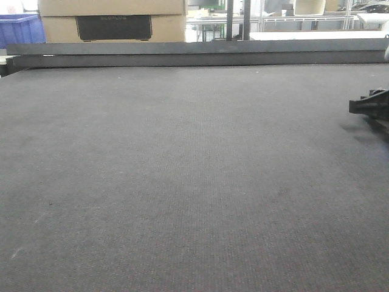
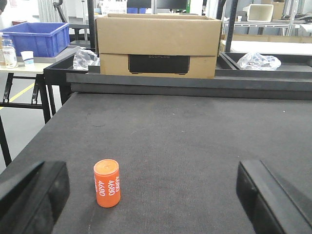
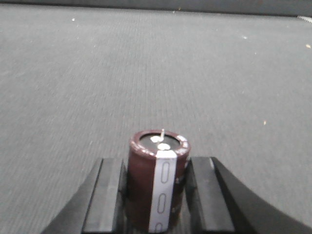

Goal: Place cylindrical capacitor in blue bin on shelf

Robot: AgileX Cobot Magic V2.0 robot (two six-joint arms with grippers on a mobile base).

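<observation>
The cylindrical capacitor (image 3: 158,187) is a dark brown stub with a pale stripe and silvery top. It stands upright between the black fingers (image 3: 109,195) of my right gripper (image 3: 158,197), which is shut on it just above the grey mat. In the front view only the right gripper's tip (image 1: 369,106) shows at the right edge. My left gripper (image 2: 151,197) is open and low over the mat, with an orange cylinder marked 4680 (image 2: 107,183) standing between its fingers, nearer the left one. A blue bin (image 2: 36,38) sits on a side table far left. The steel shelf is in view in the background.
A cardboard box (image 2: 157,46) stands behind the black raised rail (image 2: 195,83) at the mat's far edge. Crumpled plastic bags (image 2: 258,61) lie in black trays beside it. A bottle (image 2: 7,51) and cup (image 2: 28,57) stand by the bin. The mat's left edge (image 2: 44,141) drops to the floor.
</observation>
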